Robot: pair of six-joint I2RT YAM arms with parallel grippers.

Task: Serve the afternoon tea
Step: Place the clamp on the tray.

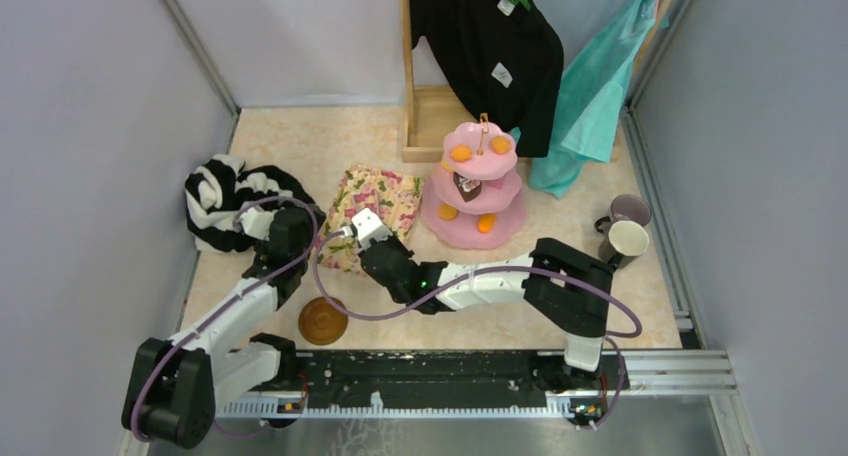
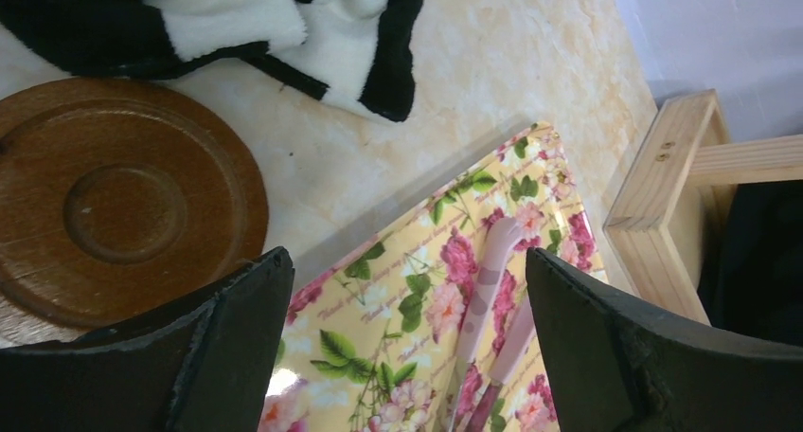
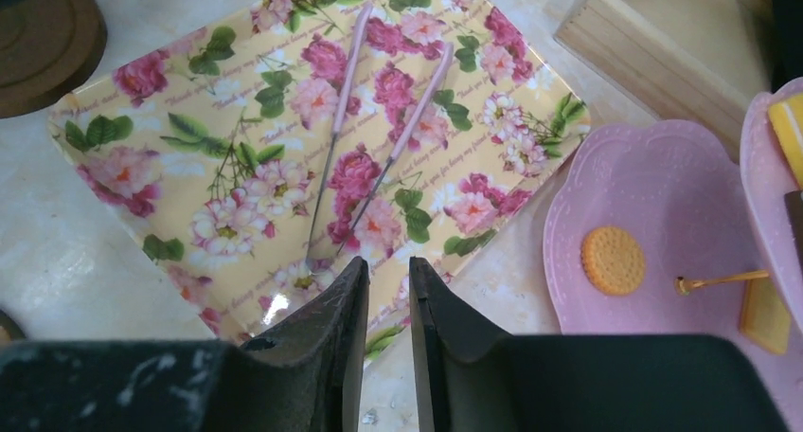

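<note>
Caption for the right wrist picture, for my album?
Right end effector poised at a floral tray holding two pink-handled utensils, beside the pink cake stand.

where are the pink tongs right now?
Right wrist view: the pink tongs lie on the floral tray, mid-frame, just ahead of the right gripper. The pink cake stand is at the frame's right.

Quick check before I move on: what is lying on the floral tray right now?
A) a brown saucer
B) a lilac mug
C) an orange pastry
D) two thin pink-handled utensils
D: the right wrist view shows two thin pink-handled utensils lying on the floral tray, with nothing else on it.
</note>
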